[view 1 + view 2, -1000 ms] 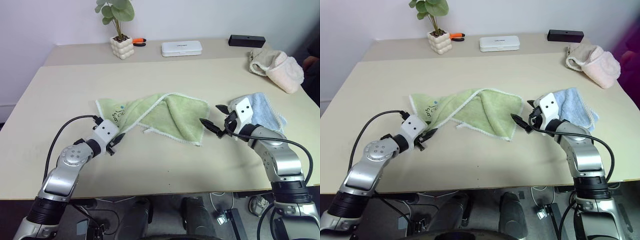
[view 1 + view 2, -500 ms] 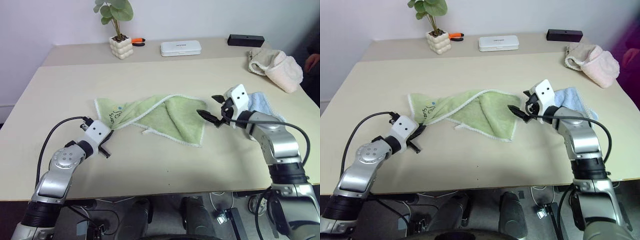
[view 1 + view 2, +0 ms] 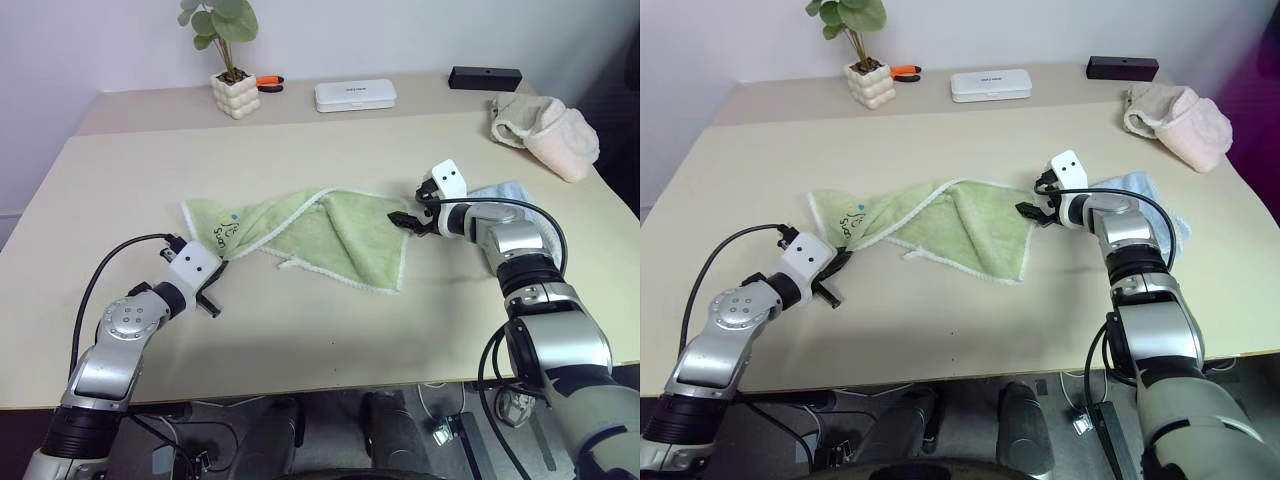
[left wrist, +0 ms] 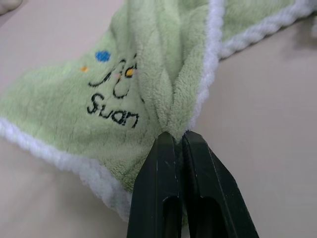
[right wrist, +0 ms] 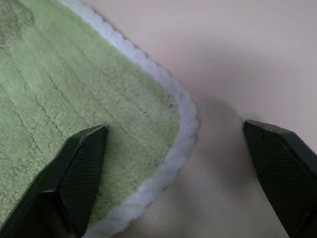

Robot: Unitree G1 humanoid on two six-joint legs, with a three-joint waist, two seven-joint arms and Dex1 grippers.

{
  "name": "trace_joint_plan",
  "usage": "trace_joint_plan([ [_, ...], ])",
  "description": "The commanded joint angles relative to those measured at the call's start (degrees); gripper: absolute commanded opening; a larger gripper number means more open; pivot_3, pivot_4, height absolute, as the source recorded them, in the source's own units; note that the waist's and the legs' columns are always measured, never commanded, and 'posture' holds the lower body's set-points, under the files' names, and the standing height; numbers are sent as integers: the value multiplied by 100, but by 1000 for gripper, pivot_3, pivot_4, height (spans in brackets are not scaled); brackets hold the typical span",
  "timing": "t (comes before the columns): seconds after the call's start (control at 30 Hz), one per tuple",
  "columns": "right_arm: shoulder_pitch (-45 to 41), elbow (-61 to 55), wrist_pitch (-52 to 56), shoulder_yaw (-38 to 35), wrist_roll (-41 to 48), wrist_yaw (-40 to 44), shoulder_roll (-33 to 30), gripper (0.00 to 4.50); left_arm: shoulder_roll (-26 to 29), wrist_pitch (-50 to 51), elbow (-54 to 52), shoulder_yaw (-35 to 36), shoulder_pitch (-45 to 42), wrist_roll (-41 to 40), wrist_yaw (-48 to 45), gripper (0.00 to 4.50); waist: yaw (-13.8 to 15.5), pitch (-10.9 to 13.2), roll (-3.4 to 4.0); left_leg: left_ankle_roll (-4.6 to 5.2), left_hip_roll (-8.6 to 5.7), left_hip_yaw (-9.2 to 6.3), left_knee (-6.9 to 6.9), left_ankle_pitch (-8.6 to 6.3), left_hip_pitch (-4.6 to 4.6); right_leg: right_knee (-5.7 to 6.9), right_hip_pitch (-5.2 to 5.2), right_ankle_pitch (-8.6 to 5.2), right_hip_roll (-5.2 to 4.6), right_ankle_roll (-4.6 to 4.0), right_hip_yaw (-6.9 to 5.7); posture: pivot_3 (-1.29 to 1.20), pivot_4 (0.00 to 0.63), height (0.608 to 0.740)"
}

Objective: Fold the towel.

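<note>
The light green towel [image 3: 320,225] lies crumpled and partly folded over on the middle of the table, its dark printed mark [image 4: 113,111] near the left corner. My left gripper [image 3: 218,270] is shut on the towel's white-edged near-left hem; in the left wrist view the two fingertips [image 4: 163,144] pinch a gathered fold of it. At the towel's far right corner my right gripper [image 3: 405,219] stands open. In the right wrist view that corner's white edging [image 5: 185,129] lies between its spread fingers [image 5: 81,158], which hold nothing.
A light blue cloth [image 3: 497,190] lies just behind my right forearm. A cream-pink bundled towel [image 3: 545,135] sits at the far right. Along the back are a potted plant [image 3: 232,90], an orange-handled tool [image 3: 268,81], a white case [image 3: 355,95] and a black box [image 3: 485,77].
My right gripper has reached forward and left from the blue cloth to the towel's right corner. My left gripper has closed on the near-left hem and stayed about in place.
</note>
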Motion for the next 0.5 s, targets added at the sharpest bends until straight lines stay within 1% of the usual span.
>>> trace_joint_plan([
  [0.03, -255, 260, -282, -99, -84, 0, 59, 2643, 21, 70, -250, 137, 53, -52, -10, 0, -5, 0, 0, 0, 0, 0, -1, 0, 0, 0, -1, 0, 0, 0, 1, 0, 150, 740],
  [0.13, -308, 347, -396, -131, -106, 12, 64, 1109, 50, 102, -311, 154, 153, -79, -71, 0, -3, 0, 0, 0, 0, 0, -1, 0, 0, 1, -2, 1, 1, 0, 2, 0, 150, 740],
  [0.17, -311, 356, -420, -142, -115, 29, 59, 700, 55, 98, -320, 158, 178, -91, -93, 0, -3, 0, 0, 0, 0, 1, 0, 0, 0, 1, -2, 1, 1, 0, 3, 0, 150, 740],
  [0.2, -311, 354, -443, -155, -122, 41, 52, 65, 60, 90, -322, 166, 200, -105, -117, 0, -3, 0, 1, 0, 0, 1, -1, 0, 0, 0, -2, 2, 1, 0, 5, 0, 150, 740],
  [0.3, -304, 267, -571, -207, -128, 35, -4, 65, 82, 59, -298, 206, 226, -144, -166, 0, -1, 0, 1, -1, 0, 1, 0, 0, 0, 1, -3, 3, 2, -1, 6, 0, 150, 740],
  [0.43, -295, 10, -852, -218, -178, 12, -140, 65, 17, 115, -179, 397, -18, -348, -134, 0, 5, 1, 2, -1, 0, 3, 0, 0, 0, 1, -5, 5, 2, 1, 8, 0, 150, 740],
  [0.5, -514, -113, -1308, -210, -314, -144, -325, 65, -193, 88, 424, 595, -981, -533, 118, 0, 61, 7, 8, -1, 0, 3, 0, 0, 0, 1, -5, 5, 2, 1, 8, 0, 150, 740],
])
